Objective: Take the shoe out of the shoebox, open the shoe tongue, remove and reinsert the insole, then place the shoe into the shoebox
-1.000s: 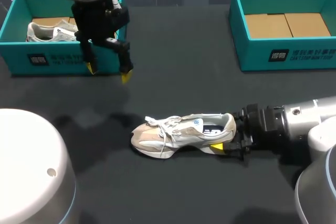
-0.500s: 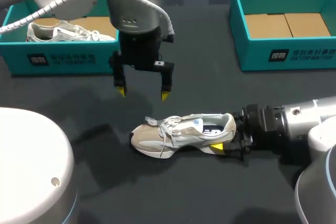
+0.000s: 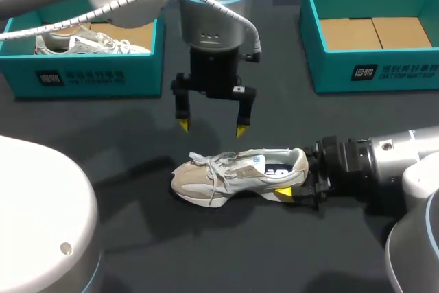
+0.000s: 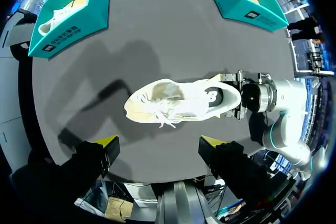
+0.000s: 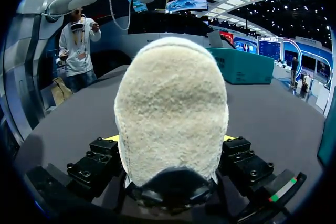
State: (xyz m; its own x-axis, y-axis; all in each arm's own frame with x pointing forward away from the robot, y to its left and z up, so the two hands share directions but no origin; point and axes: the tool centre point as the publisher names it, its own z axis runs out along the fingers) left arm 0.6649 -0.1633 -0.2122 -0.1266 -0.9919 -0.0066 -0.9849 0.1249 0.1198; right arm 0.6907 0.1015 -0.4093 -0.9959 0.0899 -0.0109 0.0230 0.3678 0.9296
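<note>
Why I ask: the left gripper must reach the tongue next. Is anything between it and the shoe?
Nothing visible does. The left gripper hangs open above the shoe, clear air between; the right gripper is shut on its heel, off to the side.

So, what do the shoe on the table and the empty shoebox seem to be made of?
The shoe: apparently matte beige and white textile with suede-like panels and woven laces. Its heel, seen in the right wrist view, shows a fuzzy, fleece-like nap. The shoebox: probably cardboard, with smooth teal walls and plain brown flaps as its floor.
</note>
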